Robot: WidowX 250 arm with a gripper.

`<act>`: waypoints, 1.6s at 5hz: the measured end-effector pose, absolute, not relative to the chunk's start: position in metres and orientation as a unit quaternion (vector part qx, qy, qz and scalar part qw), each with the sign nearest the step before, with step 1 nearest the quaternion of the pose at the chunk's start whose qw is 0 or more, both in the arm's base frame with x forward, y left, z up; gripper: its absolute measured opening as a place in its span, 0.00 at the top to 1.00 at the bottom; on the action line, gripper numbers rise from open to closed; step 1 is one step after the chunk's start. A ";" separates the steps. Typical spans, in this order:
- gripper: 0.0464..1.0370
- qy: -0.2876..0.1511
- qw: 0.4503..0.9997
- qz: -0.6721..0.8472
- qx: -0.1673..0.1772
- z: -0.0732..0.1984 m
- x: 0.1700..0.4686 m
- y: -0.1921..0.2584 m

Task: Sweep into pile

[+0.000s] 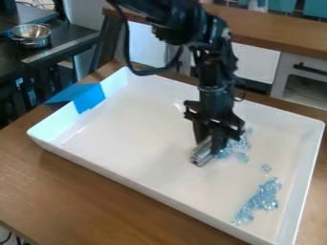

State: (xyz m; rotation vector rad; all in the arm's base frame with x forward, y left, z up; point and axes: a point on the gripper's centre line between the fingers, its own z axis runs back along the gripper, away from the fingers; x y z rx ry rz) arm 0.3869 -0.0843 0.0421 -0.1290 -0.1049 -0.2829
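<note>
Closest to the camera, the wooden table (83, 191) carried a large white tray (140, 119) with raised walls, its near corner at the lower right of the camera view. Towards that corner lay a loose drift of clear, pale-blue bits (260, 198), glassy and lumpy, catching the light in small bright specks. It ran as a slanting band from by the tray's near edge up towards its right edge, packed in the middle and ragged along its sides. A little farther in, one small glassy clump (266, 168) sat apart.

Beyond that, a second heap of the same icy stuff (237, 145) lay between the tray's middle and its right edge, just beside the gripper (210, 142); a greener piece (243, 158) showed at its near side. The claw was pinching a silvery, ribbed piece (201, 154), tilted, its near end low over the tray floor. The black arm (217, 62) reached in above the tray's far edge.

A flat blue piece (89, 96) was draped over the tray's left edge, near the far left corner. Farther back, a shiny metal bowl (30, 34) stood on a dark surface (67, 39), and white cabinets (256, 62) stood under a wooden counter (275, 33).
</note>
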 end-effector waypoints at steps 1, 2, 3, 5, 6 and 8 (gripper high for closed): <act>0.68 -0.051 0.980 -0.183 -0.065 0.043 0.371 -0.112; 0.68 -0.047 0.971 -0.223 -0.067 0.042 0.353 -0.134; 0.68 -0.043 0.964 -0.255 -0.066 0.041 0.340 -0.147; 0.68 -0.037 0.965 -0.241 -0.094 0.056 0.337 -0.143; 0.68 -0.063 0.970 -0.206 -0.117 0.088 0.352 -0.118; 0.68 -0.095 0.979 -0.123 -0.128 0.128 0.367 -0.048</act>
